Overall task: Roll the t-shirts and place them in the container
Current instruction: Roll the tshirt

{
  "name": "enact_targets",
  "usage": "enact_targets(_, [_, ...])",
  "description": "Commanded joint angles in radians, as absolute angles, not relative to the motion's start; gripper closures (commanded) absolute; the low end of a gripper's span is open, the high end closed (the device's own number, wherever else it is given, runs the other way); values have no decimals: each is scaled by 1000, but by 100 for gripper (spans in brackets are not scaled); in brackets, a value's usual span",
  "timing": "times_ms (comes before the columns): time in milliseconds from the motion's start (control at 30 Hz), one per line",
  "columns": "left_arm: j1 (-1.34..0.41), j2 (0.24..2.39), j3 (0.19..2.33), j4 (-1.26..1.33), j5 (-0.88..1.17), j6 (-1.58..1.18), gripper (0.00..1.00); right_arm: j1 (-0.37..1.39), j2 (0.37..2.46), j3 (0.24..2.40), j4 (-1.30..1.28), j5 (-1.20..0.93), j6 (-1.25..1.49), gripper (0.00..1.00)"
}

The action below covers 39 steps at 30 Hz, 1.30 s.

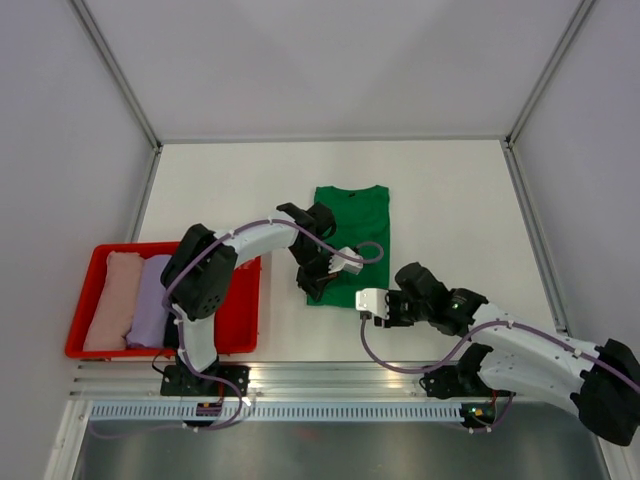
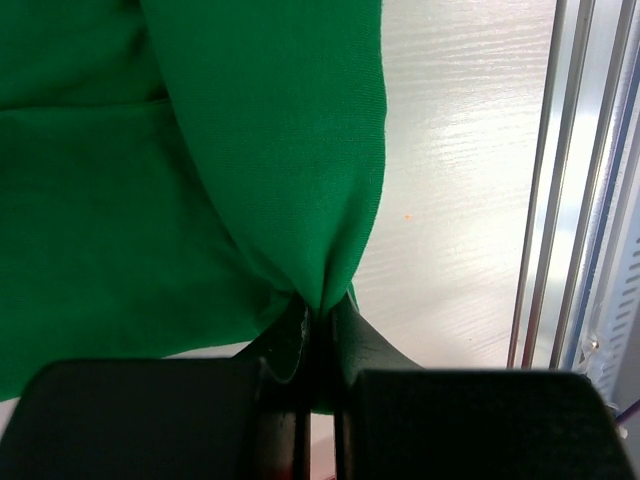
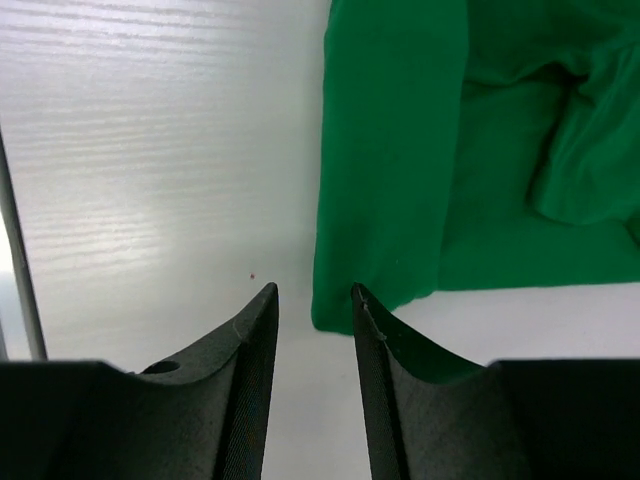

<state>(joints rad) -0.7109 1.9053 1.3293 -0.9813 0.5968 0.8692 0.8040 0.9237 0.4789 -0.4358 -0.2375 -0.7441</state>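
I am pinching the green shirt (image 2: pixel 150 200) with my left gripper (image 2: pixel 320 322). Its fingers are pressing tight together on a tuck of cloth at the near left corner, and the fabric is fanning out from the pinch in a soft fold.

The shirt is lying on the white table (image 1: pixel 450 200), about midway across it. Its long axis is running straight away from me, with the collar pointing to the far side and the hem pointing toward my bases. From above it is showing as a narrow rectangle with straight sides.

My right gripper (image 3: pixel 312 292) is hanging low over the table at the hem's near right corner. Its fingers are standing a narrow gap apart and are holding nothing. The corner of the cloth is lying just ahead of the fingertips, more toward the right-hand one, and I cannot tell whether it is touching.

Well off to my left, a red tray (image 1: pixel 245 300) is sitting near the table's front edge. The pink shirt (image 1: pixel 110 300) and the lavender shirt (image 1: pixel 150 300) are lying in it side by side and touching, as long bundles. Both are running near to far like the green one, with the pink one on the outer side.
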Motion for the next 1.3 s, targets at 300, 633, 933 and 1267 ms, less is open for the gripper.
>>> enact_targets(300, [-695,1913,1365,-1009,630,913,98,867,1199,501,-253,-86,-729,61])
enact_targets(633, [-692,1882,1327,-1109,646,980,95,832,1195,650,-581,-395,-802,100])
enact_targets(933, [-643,1936,1379,-1134,684,940,77,621,1262,712,-601,-573,-792,100])
enact_targets(1267, [-572,1967,1430,-1138,670,891,62,485,1379,756,-489,-555,-654,100])
